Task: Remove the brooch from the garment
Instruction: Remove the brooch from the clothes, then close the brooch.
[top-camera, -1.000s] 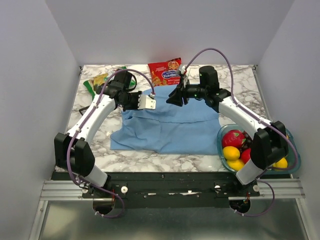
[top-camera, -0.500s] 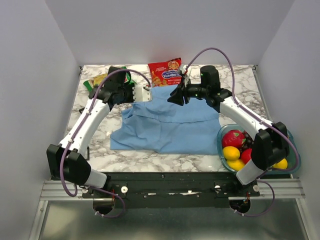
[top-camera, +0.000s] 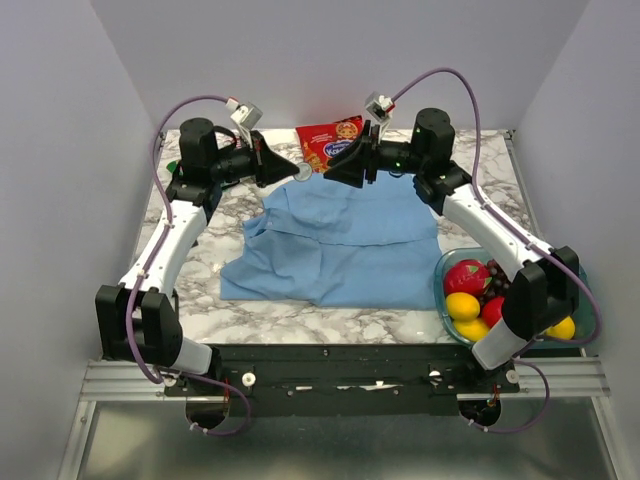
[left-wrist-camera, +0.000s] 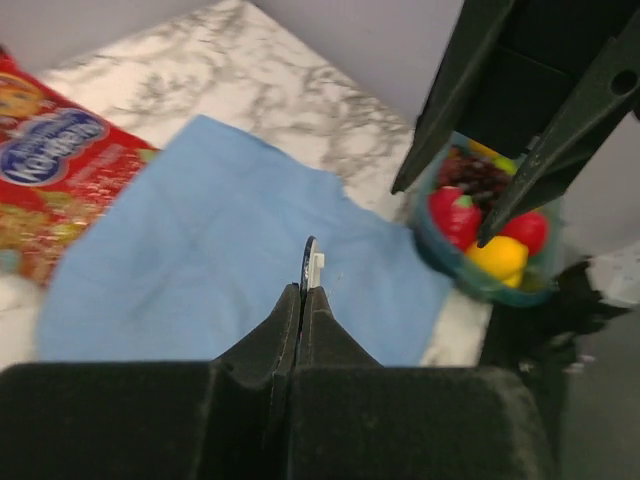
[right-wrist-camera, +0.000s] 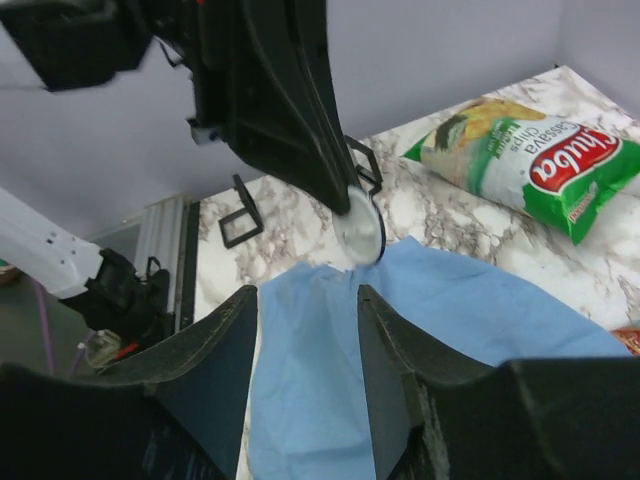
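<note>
The blue garment (top-camera: 340, 245) lies flat on the marble table. My left gripper (top-camera: 295, 169) is raised above the garment's far edge and is shut on the brooch (top-camera: 304, 172), a small round disc with a dark rim. In the left wrist view the brooch (left-wrist-camera: 310, 262) stands edge-on between the closed fingertips of the left gripper (left-wrist-camera: 302, 292). My right gripper (top-camera: 331, 171) is open and empty, facing the left one at the same height. In the right wrist view the brooch (right-wrist-camera: 358, 226) shows its pale back just beyond the right gripper (right-wrist-camera: 308, 295).
A red snack bag (top-camera: 330, 143) lies at the back centre. A green chips bag (right-wrist-camera: 530, 160) lies at the back left. A glass bowl (top-camera: 439, 275) of fruit stands at the right front, next to the garment.
My left gripper has lifted off the garment and swung up and back with the brooch in it. My right gripper has risen and turned to face it.
</note>
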